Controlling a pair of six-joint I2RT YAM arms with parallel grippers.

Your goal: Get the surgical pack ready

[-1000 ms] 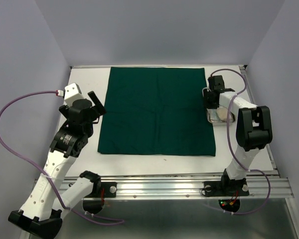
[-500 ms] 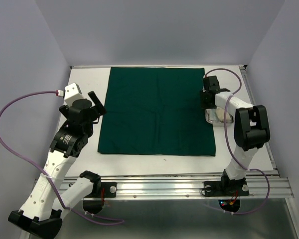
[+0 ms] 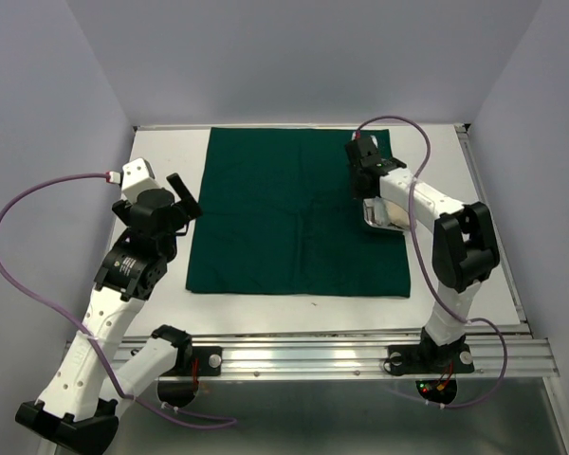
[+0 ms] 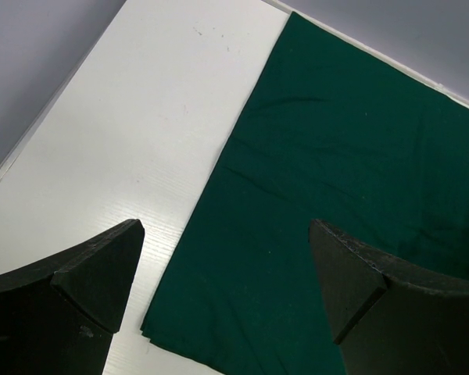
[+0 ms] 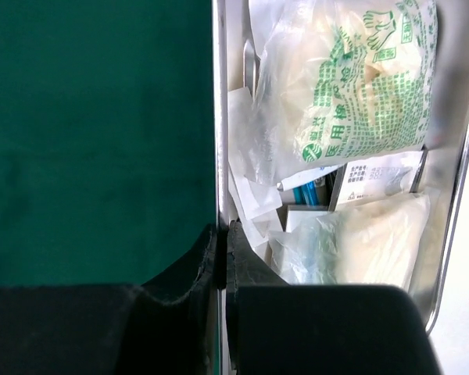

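Right gripper (image 5: 221,234) is pinched shut on a thin rim of the steel tray (image 5: 452,195) — I see the rim edge-on between the black pads. From above, the tray (image 3: 375,214) sits over the dark green drape (image 3: 284,213), near its right edge. The cloth is matte and faintly creased. A crinkly clear glove packet (image 5: 352,78) with green print and other packets fill the shiny rectangular tray. Left gripper (image 4: 225,234) is spread wide and holds nothing — it hangs over the drape's left edge and the white table (image 4: 141,117).
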